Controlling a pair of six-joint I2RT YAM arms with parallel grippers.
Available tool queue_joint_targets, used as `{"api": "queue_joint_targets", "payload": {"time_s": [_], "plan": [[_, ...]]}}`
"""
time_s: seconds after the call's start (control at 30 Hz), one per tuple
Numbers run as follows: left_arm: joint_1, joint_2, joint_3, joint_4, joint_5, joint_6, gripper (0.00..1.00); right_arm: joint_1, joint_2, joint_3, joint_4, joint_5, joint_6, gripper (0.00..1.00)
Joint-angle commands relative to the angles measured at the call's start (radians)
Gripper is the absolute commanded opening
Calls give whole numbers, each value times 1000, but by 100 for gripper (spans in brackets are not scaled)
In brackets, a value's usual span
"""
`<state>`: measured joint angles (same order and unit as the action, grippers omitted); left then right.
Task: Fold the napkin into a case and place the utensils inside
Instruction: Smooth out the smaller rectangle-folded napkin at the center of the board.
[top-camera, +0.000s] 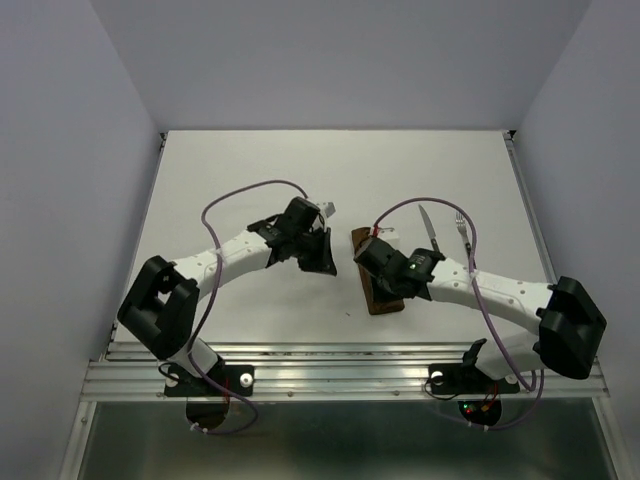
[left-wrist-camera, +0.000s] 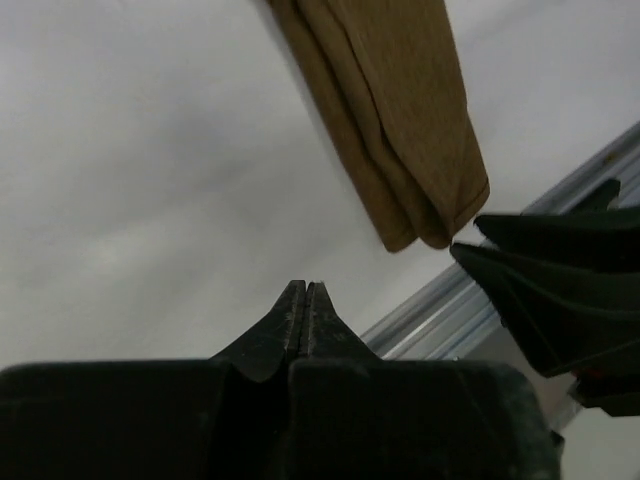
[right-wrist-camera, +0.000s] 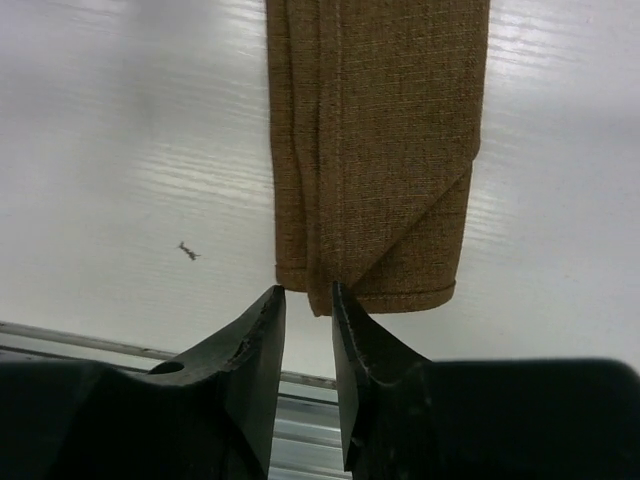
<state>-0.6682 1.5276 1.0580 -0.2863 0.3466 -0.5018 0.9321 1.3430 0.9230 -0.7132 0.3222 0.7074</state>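
**Top view, left to right.**

**(a)** My left gripper (left-wrist-camera: 305, 288), over the white table (top-camera: 240, 180) left of centre. Its fingers are pressed flat together, clenched on nothing. It sits near the case but apart from it. In its wrist view the folded cloth runs in from the top and ends at upper right, with bare table between the cloth and my fingertips.

**(b)** The case (top-camera: 384, 304) is the brown napkin folded into a narrow strip, lying flat at mid-table. Its long axis runs from the far side toward the near rail (top-camera: 340, 362), drifting slightly right at the near end. The right wrist view shows lengthwise layers, a stitched hem and a diagonal fold across the near right corner.

**(c)** My right gripper (right-wrist-camera: 305, 295), at the near end of the case. The jaws are slightly parted and released, with only table and the cloth's edge showing in the gap. Whether the tips touch the cloth I cannot tell. A small dark speck (right-wrist-camera: 187, 251) marks the table left of the case.

**(d)** The utensils lie on bare table right of the case and outside it. The knife (top-camera: 428, 228) points its tip toward the far side. The fork (top-camera: 463, 232) lies just beside it on the right, tines toward the far side. Both lie apart from the cloth.
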Motion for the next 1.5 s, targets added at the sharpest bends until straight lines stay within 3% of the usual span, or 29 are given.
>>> {"api": "queue_joint_targets", "payload": {"time_s": [0.0, 0.13, 0.3, 1.3, 1.4, 1.43, 1.47], "plan": [[-97, -1, -111, 248, 149, -136, 0, 10, 27, 36, -65, 97, 3, 33], [-131, 28, -208, 485, 181, -274, 0, 19, 36, 28, -51, 92, -11, 35], [-133, 89, -257, 640, 186, -371, 0, 19, 53, 33, -39, 84, -20, 35], [-146, 327, -204, 707, 181, -357, 0, 65, 196, 68, 14, 81, -45, 40], [-146, 330, -202, 708, 181, -357, 0, 65, 220, 65, 20, 89, -45, 37], [-148, 329, -204, 708, 181, -359, 0, 65, 226, 60, 21, 104, -43, 26], [-148, 327, -205, 708, 181, -359, 0, 74, 226, 60, 17, 115, -28, 21]]}}
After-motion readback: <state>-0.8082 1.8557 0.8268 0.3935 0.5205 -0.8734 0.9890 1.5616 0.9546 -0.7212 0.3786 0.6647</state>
